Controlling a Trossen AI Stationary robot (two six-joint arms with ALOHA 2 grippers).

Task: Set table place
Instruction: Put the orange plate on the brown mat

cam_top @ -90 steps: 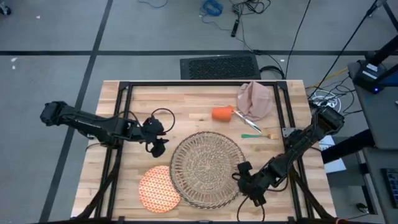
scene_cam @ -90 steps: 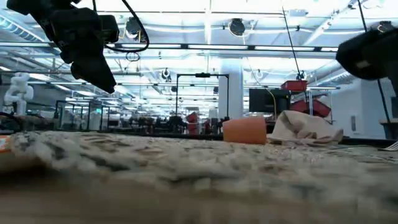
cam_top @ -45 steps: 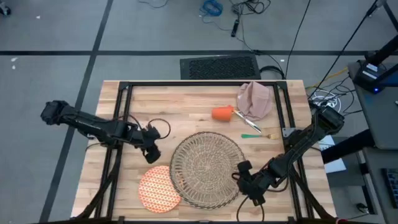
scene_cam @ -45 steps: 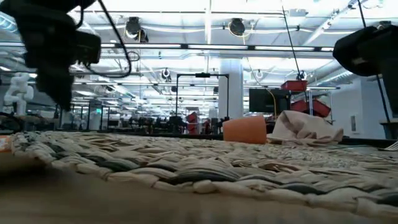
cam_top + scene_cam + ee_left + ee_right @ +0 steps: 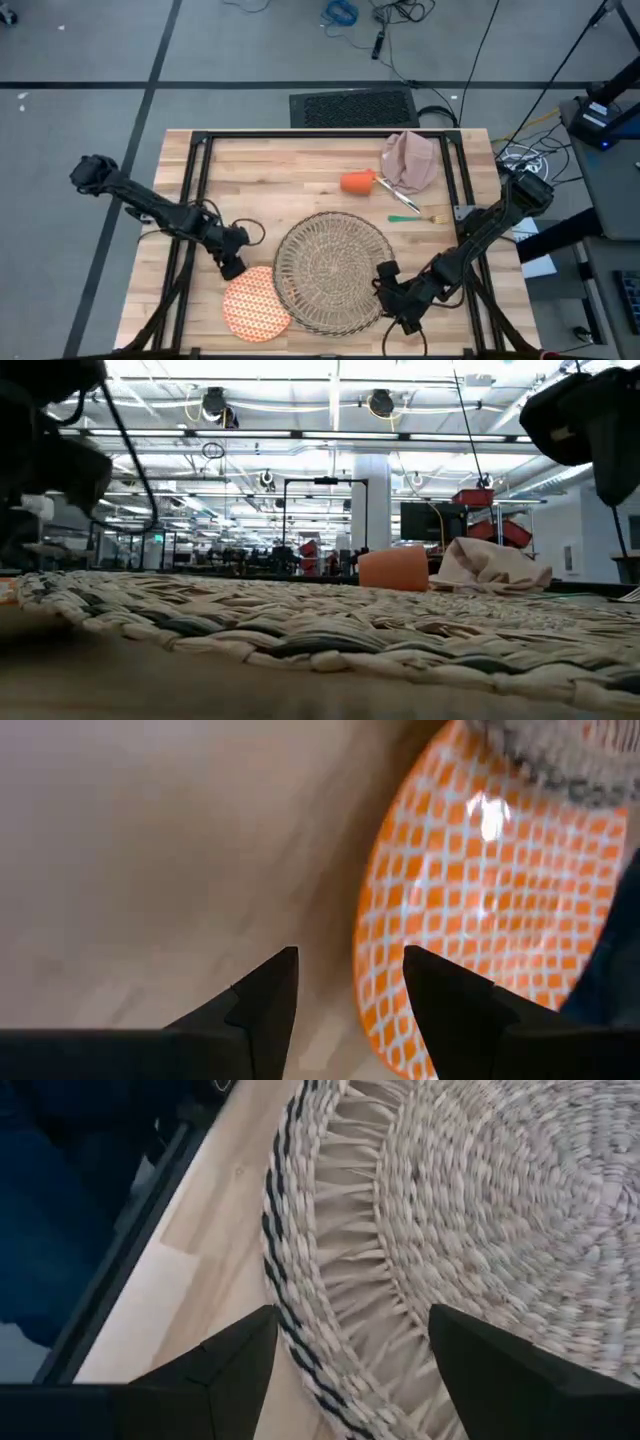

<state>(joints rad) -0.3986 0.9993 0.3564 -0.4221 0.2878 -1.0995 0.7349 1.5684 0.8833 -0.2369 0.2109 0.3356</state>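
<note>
The left gripper (image 5: 232, 268) hangs low over bare table (image 5: 300, 165) with its fingers (image 5: 268, 990) narrowly apart and nothing between them; the plate (image 5: 256, 303), round with an orange field crossed by a fine white lattice, lies just beside and ahead of it, its far edge tucked under the mat (image 5: 333, 271). The mat is a big round disc of pale woven straw with a dark band near its fringed rim. The right gripper (image 5: 392, 300) sits over the mat's rim, fingers (image 5: 230, 1355) spread wide astride the edge, not closed on it. Well beyond this gripper lie the orange cup (image 5: 356, 182) on its side, the crumpled beige napkin (image 5: 411, 160), and green-handled cutlery (image 5: 405, 204).
</note>
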